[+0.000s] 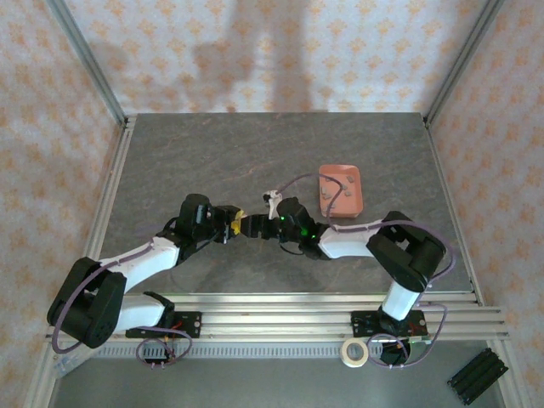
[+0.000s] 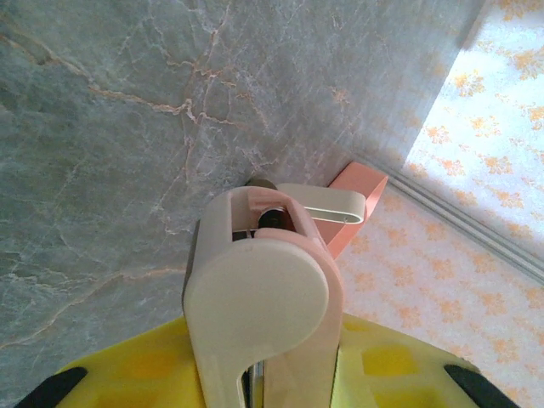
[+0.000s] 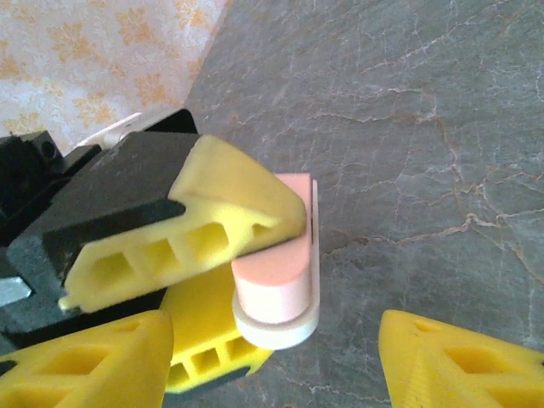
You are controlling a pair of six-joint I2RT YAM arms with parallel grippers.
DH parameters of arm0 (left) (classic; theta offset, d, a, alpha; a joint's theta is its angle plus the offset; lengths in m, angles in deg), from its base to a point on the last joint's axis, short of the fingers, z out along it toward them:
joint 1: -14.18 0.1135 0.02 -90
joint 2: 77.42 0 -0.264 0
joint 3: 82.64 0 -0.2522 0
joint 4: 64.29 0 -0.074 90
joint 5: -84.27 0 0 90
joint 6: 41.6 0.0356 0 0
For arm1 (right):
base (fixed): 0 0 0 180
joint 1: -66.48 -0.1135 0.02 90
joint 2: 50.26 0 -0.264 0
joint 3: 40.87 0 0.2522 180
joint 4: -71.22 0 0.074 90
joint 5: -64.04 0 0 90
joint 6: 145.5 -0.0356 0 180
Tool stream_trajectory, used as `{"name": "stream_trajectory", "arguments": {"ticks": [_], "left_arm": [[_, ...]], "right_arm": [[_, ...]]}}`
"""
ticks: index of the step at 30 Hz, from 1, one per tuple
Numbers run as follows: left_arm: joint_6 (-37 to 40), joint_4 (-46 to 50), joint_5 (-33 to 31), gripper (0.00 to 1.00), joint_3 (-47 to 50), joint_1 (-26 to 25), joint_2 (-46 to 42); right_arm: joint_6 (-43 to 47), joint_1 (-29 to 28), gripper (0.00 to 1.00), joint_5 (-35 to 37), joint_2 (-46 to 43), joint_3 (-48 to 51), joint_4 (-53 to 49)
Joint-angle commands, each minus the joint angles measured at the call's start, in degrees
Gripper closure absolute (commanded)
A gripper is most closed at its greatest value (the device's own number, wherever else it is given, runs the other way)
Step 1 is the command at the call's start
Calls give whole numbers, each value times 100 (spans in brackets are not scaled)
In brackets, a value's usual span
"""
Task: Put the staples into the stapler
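The stapler, pale pink on a cream base, is clamped between the yellow fingers of my left gripper, which is shut on it. In the top view the two grippers meet nose to nose mid-table, left gripper and right gripper, with the stapler between them. My right gripper is open. Its rounded end of the stapler sits between the spread fingertips, about midway. The staples are small specks lying in the salmon-pink tray.
The tray stands just right of the right wrist. Aluminium rails run along the near edge, with a tape roll and a black block below them. Metal frame posts and patterned walls bound the dark marbled table.
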Motion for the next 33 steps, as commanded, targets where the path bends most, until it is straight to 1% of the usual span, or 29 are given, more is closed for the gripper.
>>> {"name": "stream_trajectory", "arguments": {"ticks": [1,6,9,11,13,16,21,23,25,27,30,33], "left_arm": [[-147,-278,76,68,96,-56,-155],[-303,-538,124,69,154,-101,-200],[-372,-679,133,68,201,-144,-229],[-447,-824,118,68,270,-173,-249],[-538,-1006,91,68,338,-186,-247],[-573,-1069,51,67,397,-207,-264],[-497,-1017,7,63,465,-201,-289],[-473,-1026,-14,57,510,-208,-282],[-444,-1025,-29,49,553,-208,-284],[-370,-966,-38,36,559,-207,-295],[-141,-516,-102,13,507,-205,-380],[150,27,-234,1,480,-203,-537]], "right_arm": [[16,-31,37,251,142,-210,314],[10,-32,42,347,398,-338,550],[-20,-32,46,388,521,-365,691],[-30,-32,51,378,572,-373,734],[-14,-30,58,367,577,-363,737],[34,-30,67,380,512,-268,706],[154,-36,75,615,282,-63,466],[271,-41,77,691,168,-16,251],[468,-41,77,776,19,37,-34],[705,-41,78,957,-141,88,-368],[1043,-41,78,1204,-373,188,-748],[1317,-41,78,1359,-487,241,-1077]]}}
